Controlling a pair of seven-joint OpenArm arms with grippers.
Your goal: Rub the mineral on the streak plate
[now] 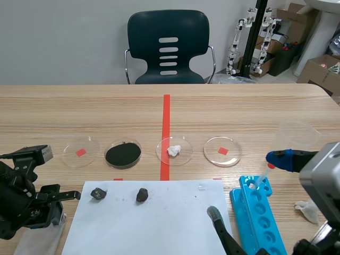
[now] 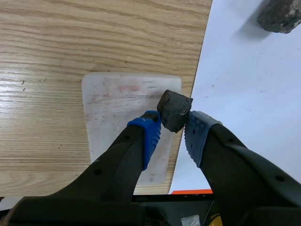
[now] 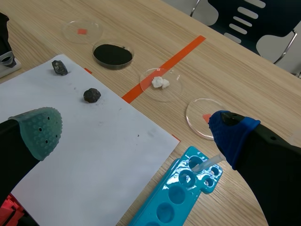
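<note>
My left gripper (image 2: 173,129) is shut on a dark grey mineral chunk (image 2: 174,110), pinched between its blue pads. The chunk sits over the edge of a white streak plate (image 2: 117,117) that lies on the wood beside the white paper (image 2: 249,94). Faint grey and reddish marks show on the plate. I cannot tell whether the chunk touches it. In the scene view the left arm (image 1: 21,204) is low at the near left, over the plate (image 1: 40,236). My right gripper (image 3: 136,132) hangs open above the paper's right part, holding nothing.
Two more dark minerals (image 1: 98,193) (image 1: 142,194) lie on the paper (image 1: 159,223). Behind it stands a row of petri dishes: a red-marked one (image 1: 81,151), black powder (image 1: 123,154), a white chunk (image 1: 175,151), another red-marked one (image 1: 223,151). A blue well tray (image 1: 257,212) lies right.
</note>
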